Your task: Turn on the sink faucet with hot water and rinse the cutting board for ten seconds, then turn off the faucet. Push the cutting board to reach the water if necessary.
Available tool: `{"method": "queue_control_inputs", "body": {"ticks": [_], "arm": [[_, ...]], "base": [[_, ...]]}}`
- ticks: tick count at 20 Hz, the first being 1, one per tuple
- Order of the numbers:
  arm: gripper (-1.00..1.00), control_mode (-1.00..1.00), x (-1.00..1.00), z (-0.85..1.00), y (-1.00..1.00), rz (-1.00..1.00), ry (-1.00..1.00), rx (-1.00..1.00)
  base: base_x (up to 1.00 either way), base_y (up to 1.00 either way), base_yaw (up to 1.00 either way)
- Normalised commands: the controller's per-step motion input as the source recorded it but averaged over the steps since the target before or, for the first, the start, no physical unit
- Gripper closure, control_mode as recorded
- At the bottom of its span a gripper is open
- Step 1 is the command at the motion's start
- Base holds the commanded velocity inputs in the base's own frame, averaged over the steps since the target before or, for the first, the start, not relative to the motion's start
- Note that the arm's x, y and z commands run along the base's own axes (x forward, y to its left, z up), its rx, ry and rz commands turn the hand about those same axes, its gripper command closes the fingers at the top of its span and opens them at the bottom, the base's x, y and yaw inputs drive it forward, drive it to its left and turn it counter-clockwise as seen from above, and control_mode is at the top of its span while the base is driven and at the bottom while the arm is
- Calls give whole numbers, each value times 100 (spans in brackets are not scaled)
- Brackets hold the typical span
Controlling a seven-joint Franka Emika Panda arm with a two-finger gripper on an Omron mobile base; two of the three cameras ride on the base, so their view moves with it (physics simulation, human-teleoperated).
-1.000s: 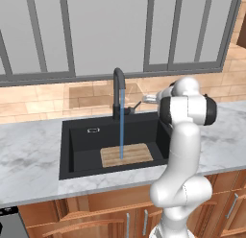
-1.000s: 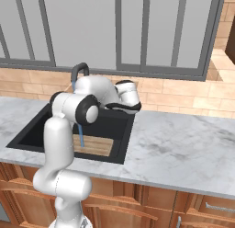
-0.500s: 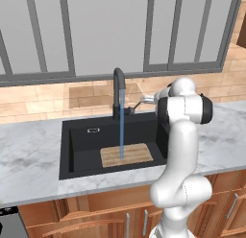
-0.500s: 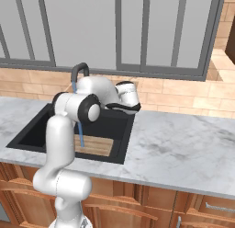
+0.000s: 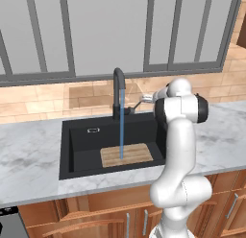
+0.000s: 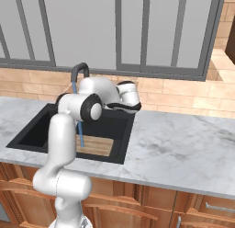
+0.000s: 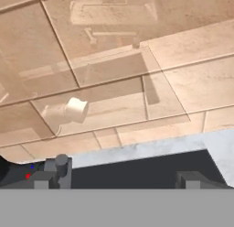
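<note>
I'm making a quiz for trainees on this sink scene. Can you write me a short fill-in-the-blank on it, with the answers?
1. The water falls from the faucet onto the ____.
2. The board lies flat inside the ____.
3. The hand, next to the faucet, has its jaws ____.
4. The counter around the sink looks like ____.

Answers: board; sink; open; marble

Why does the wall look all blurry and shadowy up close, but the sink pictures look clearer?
Hand view: the tiled wall sits close, soft, crossed by dark shadow shapes. Left base view: evenly lit, the water and cutting board show sharply. Right base view: the arm hides part of the sink.
</note>
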Motion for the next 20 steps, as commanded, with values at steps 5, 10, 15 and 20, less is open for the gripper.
{"method": "queue_control_inputs", "body": {"ticks": [5, 10, 15, 20], "arm": [[-100, -100, 17, -18, -5, 0, 0, 2], [-100, -100, 19, -19, -15, 0, 0, 3], [-100, -100, 22, -17, -13, 0, 0, 2], [-100, -100, 16, -19, -4, 0, 0, 0]], "base": [[0, 0, 0], [0, 0, 0], [0, 0, 0], [0, 0, 0]]}}
